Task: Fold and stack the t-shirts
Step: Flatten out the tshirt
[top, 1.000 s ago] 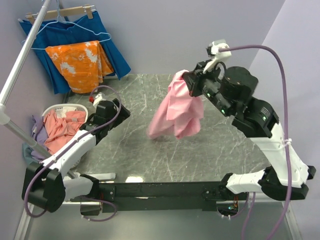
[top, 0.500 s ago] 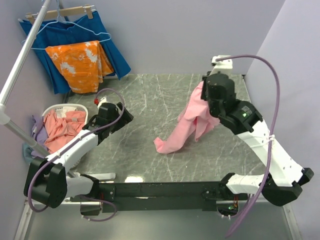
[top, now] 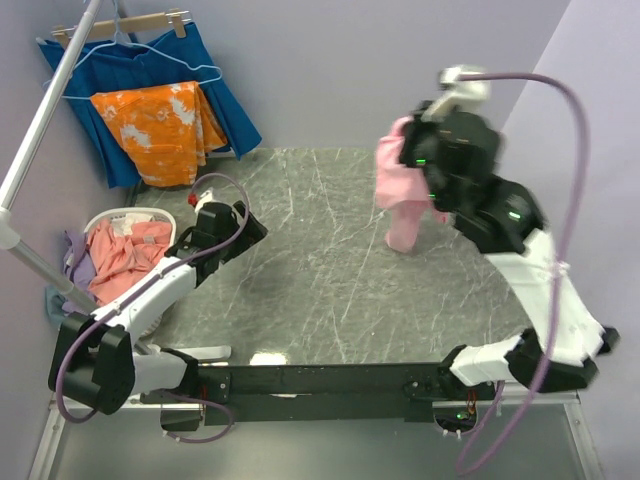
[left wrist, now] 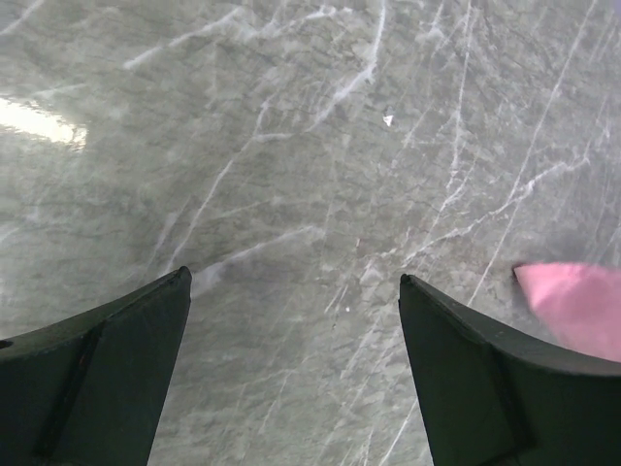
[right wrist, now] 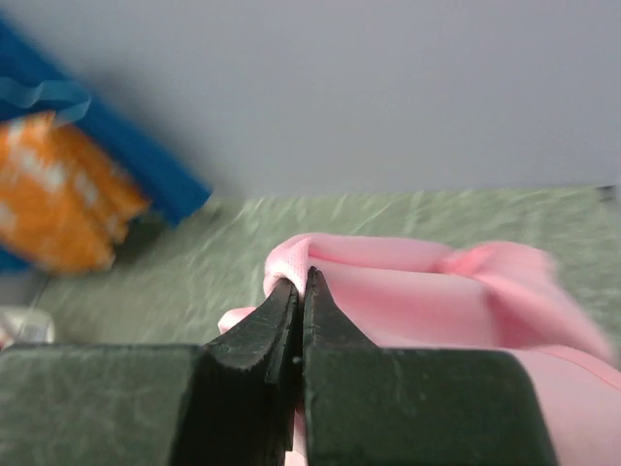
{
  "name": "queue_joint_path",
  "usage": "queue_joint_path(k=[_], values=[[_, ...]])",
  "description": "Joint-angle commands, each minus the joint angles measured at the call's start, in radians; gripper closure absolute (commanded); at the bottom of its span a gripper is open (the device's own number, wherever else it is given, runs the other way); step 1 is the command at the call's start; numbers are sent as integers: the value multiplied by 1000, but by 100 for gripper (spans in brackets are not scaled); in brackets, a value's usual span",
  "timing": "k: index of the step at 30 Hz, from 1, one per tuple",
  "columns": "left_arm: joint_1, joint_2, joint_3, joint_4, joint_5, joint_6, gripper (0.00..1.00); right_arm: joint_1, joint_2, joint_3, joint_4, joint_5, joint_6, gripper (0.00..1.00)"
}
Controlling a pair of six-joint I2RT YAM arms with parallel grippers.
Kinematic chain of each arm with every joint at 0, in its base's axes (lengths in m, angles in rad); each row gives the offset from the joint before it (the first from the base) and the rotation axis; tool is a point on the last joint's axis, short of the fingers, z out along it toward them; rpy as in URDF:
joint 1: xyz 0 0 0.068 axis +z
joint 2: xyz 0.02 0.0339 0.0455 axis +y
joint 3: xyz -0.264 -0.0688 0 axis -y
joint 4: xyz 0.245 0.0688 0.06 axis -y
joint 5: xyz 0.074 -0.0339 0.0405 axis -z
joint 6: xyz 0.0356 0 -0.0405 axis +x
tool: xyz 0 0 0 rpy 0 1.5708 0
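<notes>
My right gripper point(top: 410, 150) is shut on a light pink t-shirt point(top: 402, 195) and holds it up over the far right of the table, its lower end hanging down near the marble. In the right wrist view the closed gripper point(right wrist: 302, 283) pinches a fold of the pink t-shirt point(right wrist: 437, 291). My left gripper point(top: 240, 222) is open and empty, low over the left of the table. The left wrist view shows its gripper point(left wrist: 296, 282) spread over bare marble, with a pink cloth tip point(left wrist: 572, 301) at the right edge. A salmon-pink t-shirt point(top: 125, 255) and a lilac one point(top: 75, 250) lie in the basket.
A white basket point(top: 115, 215) stands at the left table edge. An orange blotched cloth point(top: 155, 130) and a dark blue pleated cloth point(top: 215, 90) hang on hangers at the back left. A slanted pole point(top: 45, 120) crosses the left. Purple walls close the back and right.
My right arm has moved the raised pink t-shirt a little further to the right. The left arm has barely moved.
</notes>
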Motion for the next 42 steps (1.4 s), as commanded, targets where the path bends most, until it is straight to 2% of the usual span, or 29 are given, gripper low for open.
queue_joint_path(k=[1, 3, 6, 7, 8, 9, 10, 12, 13, 14, 17, 19, 21, 22, 23, 25, 31, 39, 42], values=[[2, -59, 15, -21, -72, -12, 7, 73, 204, -54, -89, -344, 63, 100], [4, -88, 9, -31, -95, -27, 6, 105, 292, -83, -120, -430, 70, 100], [9, -128, 5, -56, -142, -43, 6, 185, 339, -187, -114, -527, 79, 100], [13, -138, 6, -62, -165, -47, 6, 202, 338, -221, -106, -550, 87, 97], [16, -149, 5, -70, -174, -50, 5, 220, 321, -294, -97, -637, 95, 85], [19, -169, 11, -86, -182, -52, 5, 222, 304, -337, -63, -676, 108, 65], [25, -181, 14, -102, -206, -61, 5, 223, 257, -379, -49, -684, 130, 60], [29, -217, 21, -137, -236, -69, 5, 222, 191, -500, -5, -623, 191, 56], [32, -229, 22, -143, -248, -78, 5, 223, 127, -528, -2, -566, 214, 39], [33, -256, 20, -148, -269, -78, 5, 222, 93, -569, -6, -467, 236, 35], [39, -286, 3, -125, -277, -66, 1, 204, -29, -652, -17, -302, 309, 24], [44, -283, -5, -93, -257, -45, 0, 130, -93, -709, 8, -258, 343, 19], [44, -243, 0, -77, -206, -32, 1, 57, -124, -799, 67, -306, 352, 20], [44, -225, 5, -64, -187, -23, 1, -35, -136, -830, 96, -337, 349, 21], [44, -182, 6, -55, -165, -18, 1, -72, -139, -877, 144, -359, 348, 22], [44, -139, 17, -45, -107, -17, 2, -152, -116, -910, 199, -409, 320, 25], [45, -33, 5, 24, -23, -18, 3, -220, 43, -868, 278, -443, 279, 27], [45, 26, 2, 24, -7, -9, 3, -284, 235, -816, 299, -503, 285, 39], [45, 29, -5, 24, -13, -5, 3, -289, 287, -829, 324, -530, 285, 40]])
